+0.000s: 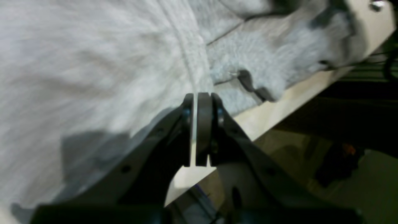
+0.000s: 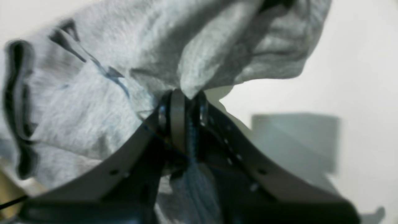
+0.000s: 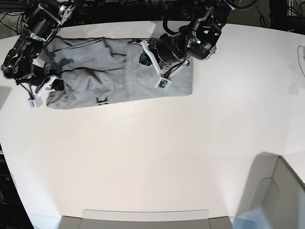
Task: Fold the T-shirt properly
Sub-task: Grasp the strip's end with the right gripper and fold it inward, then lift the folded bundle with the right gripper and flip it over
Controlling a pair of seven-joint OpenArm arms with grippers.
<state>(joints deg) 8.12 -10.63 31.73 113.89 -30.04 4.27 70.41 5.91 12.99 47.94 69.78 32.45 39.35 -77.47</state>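
- Right gripper (image 2: 182, 104) clenched on a bunched fold of the T-shirt (image 2: 102, 93), cloth pinched between the pads and lifted into a peak.
- Left gripper (image 1: 199, 104) closed with only a thin slit between the pads, nothing visibly pinched, hovering over the shirt's edge beside the table (image 1: 279, 109) rim.
- T-shirt (image 3: 119, 76) spread wide and rumpled along the far side of the white table (image 3: 157, 157), grey, with traces of black lettering at folded edges.
- In the base view, right gripper (image 3: 50, 83) at the shirt's left end, left gripper (image 3: 143, 52) over its right part.
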